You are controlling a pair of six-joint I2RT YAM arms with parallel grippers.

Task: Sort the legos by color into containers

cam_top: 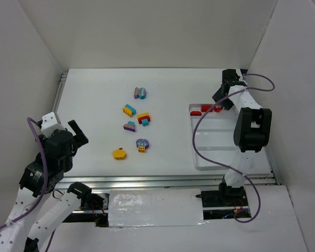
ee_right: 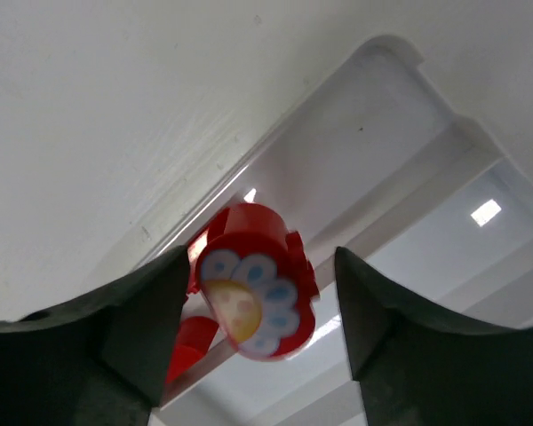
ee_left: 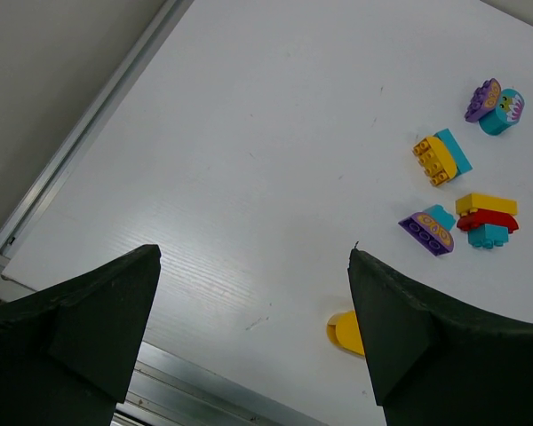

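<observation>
The right end effector stood released, fingers apart around a red flower-faced brick in the uppermost compartment of the tray, upper right, beside other red bricks. The left end effector gaped wide at lower left. Multicoloured legos lay mid-desk.

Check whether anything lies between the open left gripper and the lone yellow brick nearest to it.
Nothing visible does. Only bare table separates the left gripper from the yellow brick.
</observation>
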